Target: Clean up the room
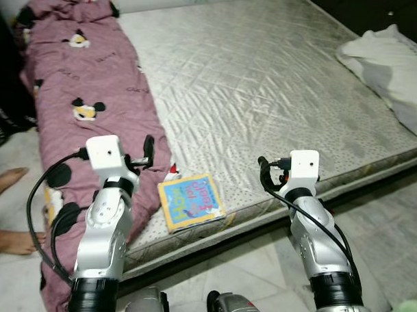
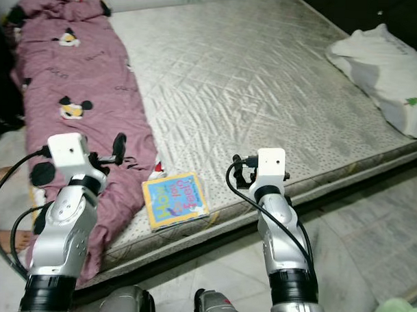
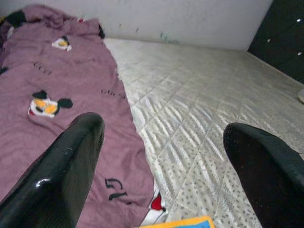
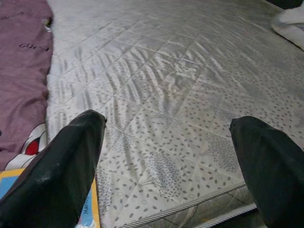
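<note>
Purple blanket (image 1: 94,97) at 10 o'clock sits bunched on the bare quilted mattress (image 1: 266,83), kids' book (image 1: 190,202) near the front edge, so tidying looks barely started. Left gripper (image 1: 148,151) and right gripper (image 1: 264,173) both hover spread wide, empty. White pillow (image 1: 393,70) at 2 o'clock, tiled floor (image 1: 384,230).

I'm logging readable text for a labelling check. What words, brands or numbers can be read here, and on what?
"GUCCI", apparently, printed in dark letters at several spots on the purple blanket; only partly legible.
Large coloured letters on the cover of the yellow-edged book at the mattress edge: too blurred to read.
Small green mark on the white pillow: too small to read.
</note>
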Available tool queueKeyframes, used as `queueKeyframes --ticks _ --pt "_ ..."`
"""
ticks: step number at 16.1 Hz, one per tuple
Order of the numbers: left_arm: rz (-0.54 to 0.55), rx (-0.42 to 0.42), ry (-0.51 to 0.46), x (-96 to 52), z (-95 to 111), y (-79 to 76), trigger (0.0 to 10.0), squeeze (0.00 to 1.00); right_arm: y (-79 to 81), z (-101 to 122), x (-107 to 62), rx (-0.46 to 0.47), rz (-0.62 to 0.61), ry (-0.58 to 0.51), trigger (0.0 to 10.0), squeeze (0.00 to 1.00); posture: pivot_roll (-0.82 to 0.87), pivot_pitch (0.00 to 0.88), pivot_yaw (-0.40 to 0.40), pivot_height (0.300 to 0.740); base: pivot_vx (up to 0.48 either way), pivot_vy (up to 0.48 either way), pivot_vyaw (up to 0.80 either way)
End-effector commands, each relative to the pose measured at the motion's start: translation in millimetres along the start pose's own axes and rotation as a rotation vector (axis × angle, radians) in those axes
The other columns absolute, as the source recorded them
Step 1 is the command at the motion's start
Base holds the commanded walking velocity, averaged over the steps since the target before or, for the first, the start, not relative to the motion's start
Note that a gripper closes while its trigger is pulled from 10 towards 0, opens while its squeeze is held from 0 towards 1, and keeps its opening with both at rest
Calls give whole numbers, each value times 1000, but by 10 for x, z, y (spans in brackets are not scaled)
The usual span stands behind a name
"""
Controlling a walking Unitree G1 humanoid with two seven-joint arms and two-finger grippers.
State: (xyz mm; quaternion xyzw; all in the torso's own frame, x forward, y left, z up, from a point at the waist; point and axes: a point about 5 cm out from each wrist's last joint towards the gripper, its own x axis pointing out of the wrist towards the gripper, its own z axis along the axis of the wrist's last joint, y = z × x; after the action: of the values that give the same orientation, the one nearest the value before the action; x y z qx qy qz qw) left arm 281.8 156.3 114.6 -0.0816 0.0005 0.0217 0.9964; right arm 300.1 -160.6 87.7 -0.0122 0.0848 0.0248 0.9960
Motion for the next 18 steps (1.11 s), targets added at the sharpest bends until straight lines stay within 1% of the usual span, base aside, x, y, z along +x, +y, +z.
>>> queueKeyframes --ticks 1,3,4,5,6,7,8,10,11,12,15,18 --pt "17 17 -12 -40 8 -5 10000 0 -36 9 -35 23 -34 -6 10000 0 -18 78 2 740 0 0 -800" --pt "37 27 -7 -58 -5 5 10000 0 -63 41 -57 61 -63 -31 10000 0 -20 78 6 740 0 0 -800" --pt "50 24 0 -61 -16 18 10000 0 -83 80 -69 93 -81 -56 10000 0 -20 78 6 740 0 0 -800" --pt "69 39 8 -65 -30 57 10000 0 -99 155 -92 127 -101 -103 10000 0 -18 75 7 740 0 0 -800" --pt "79 64 27 -99 -55 147 10000 0 -107 253 -128 125 -108 -151 10000 0 -19 73 7 740 0 0 0" --pt "106 67 44 -139 -69 227 10000 0 -114 305 -174 113 -111 -177 10000 0 -19 72 8 740 0 0 0" --pt "109 61 50 -153 -72 242 10000 0 -116 313 -195 109 -110 -182 10000 0 -18 72 8 740 0 0 0" --pt "109 77 62 -224 -79 295 10000 0 -140 286 -301 103 -117 -184 10000 0 -16 67 10 740 0 0 0" --pt "108 76 71 -250 -94 303 10000 0 -150 248 -341 99 -129 -171 10000 0 -17 62 11 740 0 0 0" --pt "104 77 73 -251 -94 293 10000 0 -153 232 -350 105 -137 -163 10000 0 -17 62 11 740 0 0 -800" --pt "91 72 71 -211 -80 237 10000 0 -135 244 -338 109 -138 -163 10000 0 -21 57 14 740 0 0 -800" --pt "84 72 68 -203 -76 220 10000 0 -139 257 -330 109 -139 -167 10000 0 -25 49 15 740 0 0 -800"
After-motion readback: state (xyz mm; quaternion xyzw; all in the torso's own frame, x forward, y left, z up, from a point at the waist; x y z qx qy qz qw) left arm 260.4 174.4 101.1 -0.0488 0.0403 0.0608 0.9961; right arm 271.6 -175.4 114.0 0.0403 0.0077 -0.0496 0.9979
